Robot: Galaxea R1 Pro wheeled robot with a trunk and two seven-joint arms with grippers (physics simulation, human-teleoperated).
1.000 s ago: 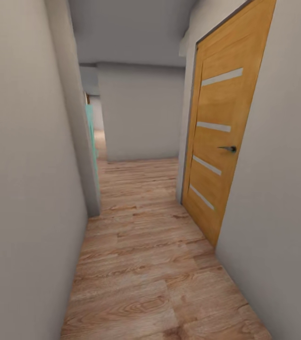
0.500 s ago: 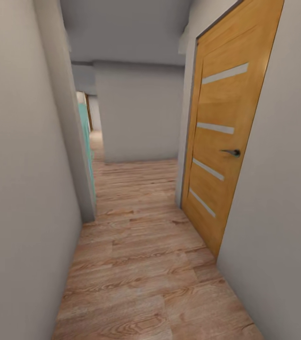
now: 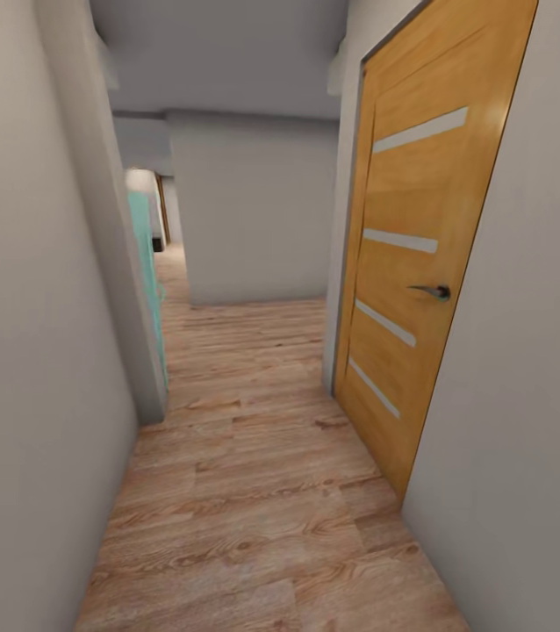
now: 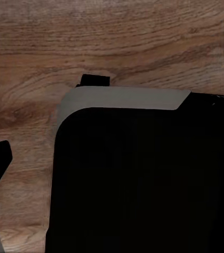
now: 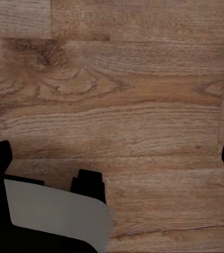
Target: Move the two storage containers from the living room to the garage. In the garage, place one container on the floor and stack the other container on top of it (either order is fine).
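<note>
No orange-red container appears in the corridor pictured, so where the two bins are cannot be told from here; the robot looks to be on its way between rooms. The landmark is the orange wooden door [image 3: 416, 254], closed, with pale strips and a dark handle [image 3: 432, 290]. The plank floor [image 3: 254, 491] runs past the door's foot toward a grey wall [image 3: 258, 211] beyond it. Opposite the door, a wall corner [image 3: 126, 290] juts in, with a teal edge [image 3: 147, 272] just behind it and an opening further on.

Both wrist views look down on planks past dark body parts (the robot's own, apparently). Whether either end effector is open or closed I cannot tell.

The likely risk: the passage narrows between door frame and jutting corner, so a slightly skewed heading could scrape the base or an arm
</note>
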